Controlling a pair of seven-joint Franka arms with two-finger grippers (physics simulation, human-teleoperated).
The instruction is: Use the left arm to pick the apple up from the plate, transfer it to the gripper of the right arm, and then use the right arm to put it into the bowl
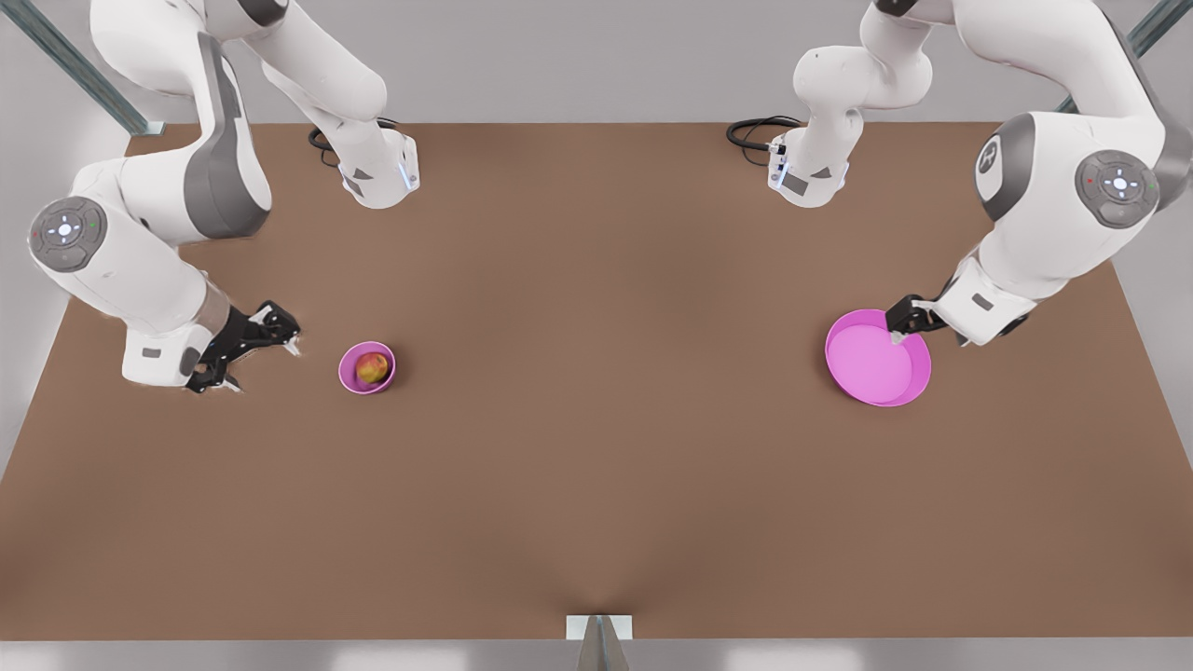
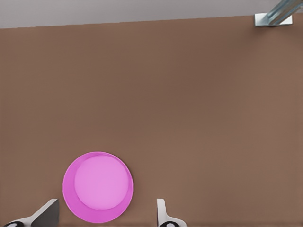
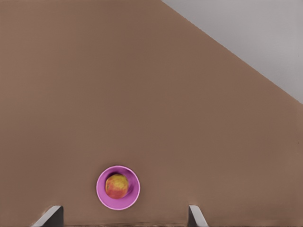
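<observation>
Apple: small round red-and-yellow apple [image 1: 372,367], red on one flank and yellow on the other, lying inside the bowl; seen from above in the right wrist view [image 3: 117,186].
Bowl: small, deep, round pink-purple bowl [image 1: 350,372] on the brown tabletop [image 1: 596,466], toward the edge at the front view's left, with bare surface all round it [image 3: 132,198].
Plate: wide, shallow, round magenta-pink plate [image 1: 876,368] with a low raised rim, toward the edge at the front view's right, holding nothing [image 2: 71,189].
Right gripper: black two-finger gripper [image 1: 280,337] on a white jointed arm, between the bowl and the tabletop's edge at the front view's left, apart from the bowl; its pale fingers [image 3: 49,216] stand wide apart and hold nothing.
Left gripper: black two-finger gripper [image 1: 900,328] of the other white arm, over the plate's rim on the side toward the edge at the front view's right; its pale fingers [image 2: 162,210] are spread wide and hold nothing.
Open room: the middle of the tabletop between bowl and plate, and the broad strip along the near edge.
</observation>
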